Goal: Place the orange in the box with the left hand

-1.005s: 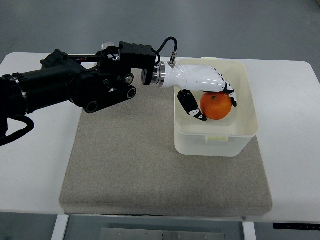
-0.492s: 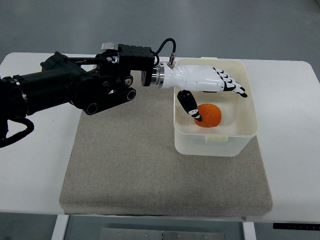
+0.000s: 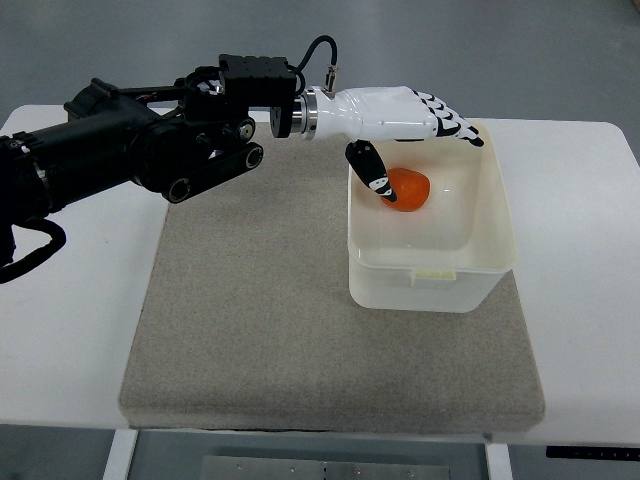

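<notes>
The fingers of the left hand are stretched out and hold nothing; the thumb points down. Below them the orange lies inside the box, toward its far side. The thumb tip seems just beside the fruit, though I cannot tell whether they touch. The hand is free to lift away.

Bright, even overhead light, soft shadows, sharp focus, perhaps slight glare.
</notes>
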You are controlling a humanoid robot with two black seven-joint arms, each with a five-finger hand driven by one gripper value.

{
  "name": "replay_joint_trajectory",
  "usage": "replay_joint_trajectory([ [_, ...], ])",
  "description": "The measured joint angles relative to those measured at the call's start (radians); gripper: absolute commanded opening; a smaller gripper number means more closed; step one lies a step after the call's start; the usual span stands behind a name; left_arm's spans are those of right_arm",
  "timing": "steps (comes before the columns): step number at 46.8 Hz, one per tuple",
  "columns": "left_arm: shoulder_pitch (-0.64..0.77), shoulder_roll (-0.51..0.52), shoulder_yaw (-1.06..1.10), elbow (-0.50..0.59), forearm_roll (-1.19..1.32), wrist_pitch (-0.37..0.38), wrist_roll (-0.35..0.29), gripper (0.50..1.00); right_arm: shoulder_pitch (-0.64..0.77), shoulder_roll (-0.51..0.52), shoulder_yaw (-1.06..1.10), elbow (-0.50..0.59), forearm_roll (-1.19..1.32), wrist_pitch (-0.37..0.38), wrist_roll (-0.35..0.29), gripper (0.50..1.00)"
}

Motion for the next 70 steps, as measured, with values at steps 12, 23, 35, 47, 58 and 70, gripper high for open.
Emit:
replay_joint_trajectory([
  [12,-0.025,0.009,0.000,0.109,0.000,0.000,0.000,0.986,0.000,0.000,0.000,0.000,0.001,0.000,0.000,0.926],
  [23,-0.015,0.011,0.017,0.263,-0.001,0.000,0.000,0.979,0.000,0.000,0.000,0.000,0.000,0.000,0.000,0.926],
  [35,0.025,0.010,0.018,0.468,-0.018,0.000,0.000,0.975,0.000,0.000,0.000,0.000,0.000,0.000,0.000,0.926],
  [47,0.075,0.010,0.017,0.592,-0.064,0.042,0.000,0.975,0.000,0.000,0.000,0.000,0.000,0.000,0.000,0.926],
  [58,0.102,0.009,0.016,0.696,-0.233,0.033,0.000,0.960,0.000,0.000,0.000,0.000,0.000,0.000,0.000,0.926],
  [70,0.148,0.011,0.017,0.739,-0.515,0.028,0.078,0.958,0.000,0.000,0.000,0.000,0.000,0.000,0.000,0.926],
])
